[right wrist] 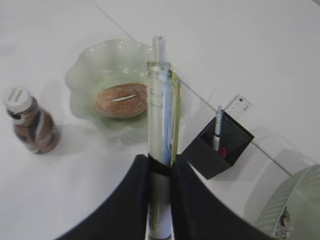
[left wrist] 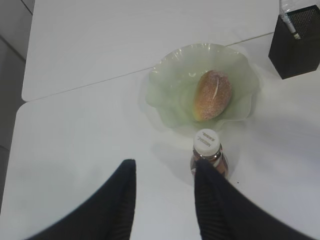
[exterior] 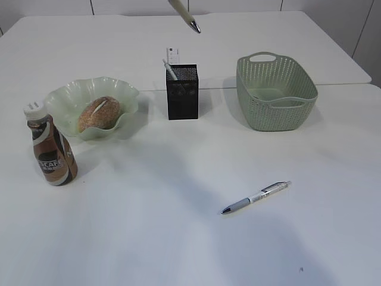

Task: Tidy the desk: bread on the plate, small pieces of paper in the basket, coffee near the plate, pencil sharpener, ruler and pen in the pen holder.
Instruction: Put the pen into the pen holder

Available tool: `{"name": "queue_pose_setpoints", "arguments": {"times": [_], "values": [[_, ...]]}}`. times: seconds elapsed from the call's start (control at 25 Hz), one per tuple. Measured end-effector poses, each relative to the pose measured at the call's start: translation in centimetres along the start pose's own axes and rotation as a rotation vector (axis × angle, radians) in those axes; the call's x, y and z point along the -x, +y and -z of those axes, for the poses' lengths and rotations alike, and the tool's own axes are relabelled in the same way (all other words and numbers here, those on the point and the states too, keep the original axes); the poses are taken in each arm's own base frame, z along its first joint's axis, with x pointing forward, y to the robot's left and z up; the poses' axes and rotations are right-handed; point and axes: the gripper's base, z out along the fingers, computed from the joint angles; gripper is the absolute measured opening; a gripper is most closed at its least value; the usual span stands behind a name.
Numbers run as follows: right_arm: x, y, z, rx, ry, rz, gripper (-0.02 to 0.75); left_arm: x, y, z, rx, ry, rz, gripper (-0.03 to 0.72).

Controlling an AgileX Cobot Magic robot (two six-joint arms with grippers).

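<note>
Right end effector point(right wrist: 161, 200) closed on a pen point(right wrist: 161, 125), held high above the counter point(exterior: 178, 238) and over the black pen holder point(exterior: 182, 92). The holder's mouth is narrow and already holds a pen and ruler, so a misaligned release could bounce the pen off the rim or tip the holder. Left end effector point(left wrist: 165, 192) open and empty above the coffee bottle point(left wrist: 207, 150) beside the plate point(left wrist: 165, 95) with bread point(left wrist: 212, 95); a second pen point(exterior: 256, 196) lies on the counter.

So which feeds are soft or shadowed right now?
Exterior view: sharp, soft shadows beside the coffee bottle and pen holder. Left wrist view: fingers blurred, bread fairly clear. Right wrist view: held pen clear, basket soft.
</note>
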Motion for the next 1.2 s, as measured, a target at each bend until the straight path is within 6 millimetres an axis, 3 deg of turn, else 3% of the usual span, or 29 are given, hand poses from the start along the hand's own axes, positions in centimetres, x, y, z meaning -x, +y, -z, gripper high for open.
{"name": "queue_pose_setpoints", "arguments": {"times": [0.04, 0.08, 0.28, 1.2], "values": [[0.0, 0.0, 0.0, 0.000, 0.000, 0.000, 0.107, 0.0, 0.0, -0.1, 0.001, 0.002, -0.003, 0.275], [-1.2, -1.8, -2.7, -0.047, -0.046, -0.022, 0.107, 0.0, -0.1, -0.2, 0.001, 0.004, -0.003, 0.275], [-2.9, -1.7, -5.0, -0.070, -0.146, -0.012, 0.107, 0.1, -0.1, -0.3, -0.001, -0.008, -0.007, 0.275], [-6.8, -2.7, -8.4, -0.146, -0.410, -0.016, 0.107, 1.1, -0.4, -0.3, -0.029, -0.112, -0.015, 0.275]]}}
